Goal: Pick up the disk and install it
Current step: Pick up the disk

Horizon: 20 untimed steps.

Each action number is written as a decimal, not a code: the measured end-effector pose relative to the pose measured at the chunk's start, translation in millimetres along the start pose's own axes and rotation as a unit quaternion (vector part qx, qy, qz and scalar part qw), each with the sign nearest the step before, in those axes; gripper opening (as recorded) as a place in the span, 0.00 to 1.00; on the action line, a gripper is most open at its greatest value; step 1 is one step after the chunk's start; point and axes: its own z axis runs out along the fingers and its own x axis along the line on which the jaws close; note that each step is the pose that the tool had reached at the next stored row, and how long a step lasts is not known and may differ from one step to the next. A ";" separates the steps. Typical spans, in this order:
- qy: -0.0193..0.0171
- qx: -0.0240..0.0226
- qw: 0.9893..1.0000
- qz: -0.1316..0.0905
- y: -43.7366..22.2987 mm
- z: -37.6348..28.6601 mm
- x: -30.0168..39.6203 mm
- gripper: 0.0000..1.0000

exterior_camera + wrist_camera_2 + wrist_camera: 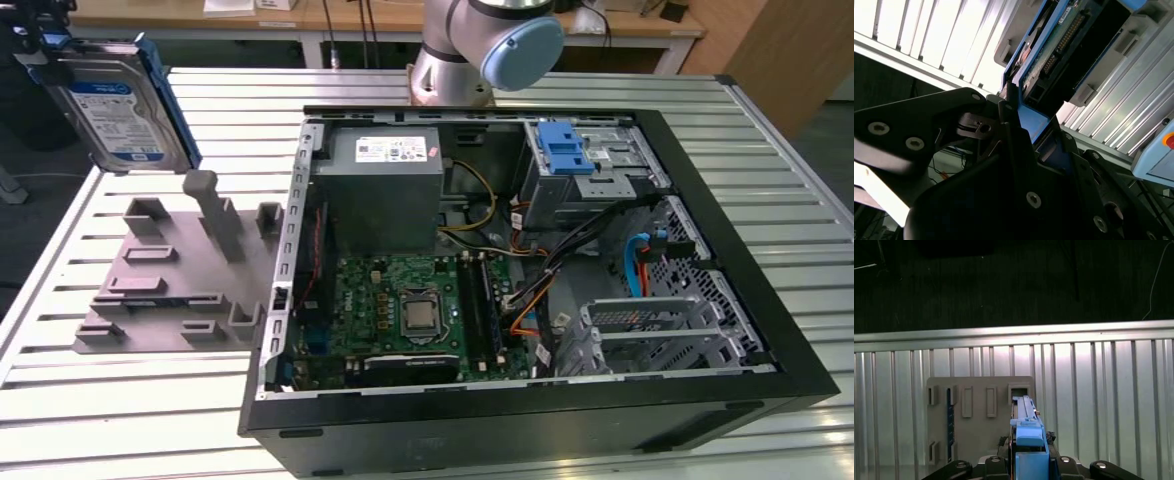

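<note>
The disk [118, 105], a silver drive with a white-and-blue label in a blue carrier, hangs upright in the air at the exterior view's far left, above the slatted table. My gripper [44, 55] is shut on its upper end. In the first wrist view the disk [1027, 427] appears edge-on between the black fingers [999, 460], over the gray holder [979, 420]. In the second wrist view the disk [1064, 40] shows its green circuit board underside, clamped by my gripper [1021, 117].
The gray holder fixture [174, 270] with its slots and posts lies on the table under the disk. To its right stands the open computer case [534, 270], with the gray power supply [384, 185], motherboard [400, 310] and drive cage with blue latch bracket [567, 150].
</note>
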 end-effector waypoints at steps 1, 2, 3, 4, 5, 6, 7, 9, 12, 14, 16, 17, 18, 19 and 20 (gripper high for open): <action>0.000 0.000 1.000 0.000 0.0 -0.8 0.0 0.36; 0.000 0.000 1.000 0.000 0.0 -1.4 0.0 0.36; 0.000 0.000 1.000 0.000 0.0 -1.9 0.0 0.36; 0.000 0.000 1.000 0.000 0.0 -2.5 0.0 0.36; 0.000 0.000 1.000 0.000 0.0 -3.0 0.0 0.36; 0.000 0.000 1.000 0.000 0.0 -3.6 0.0 0.36; 0.000 0.000 1.000 0.000 0.0 -4.4 0.0 0.36; 0.000 0.000 1.000 0.000 0.0 -5.9 0.0 0.36; 0.000 0.000 1.000 0.000 0.0 -8.6 0.1 0.36; 0.000 0.000 1.000 0.000 0.0 -10.8 0.1 0.36; 0.000 0.000 1.000 0.000 0.0 -12.8 0.1 0.36; 0.000 0.000 1.000 0.000 0.0 -13.7 0.1 0.36; 0.000 0.000 1.000 0.000 0.0 -14.8 0.2 0.36; 0.000 0.000 1.000 0.000 0.0 -15.8 0.2 0.36; 0.000 0.000 1.000 0.000 0.0 -16.9 0.2 0.36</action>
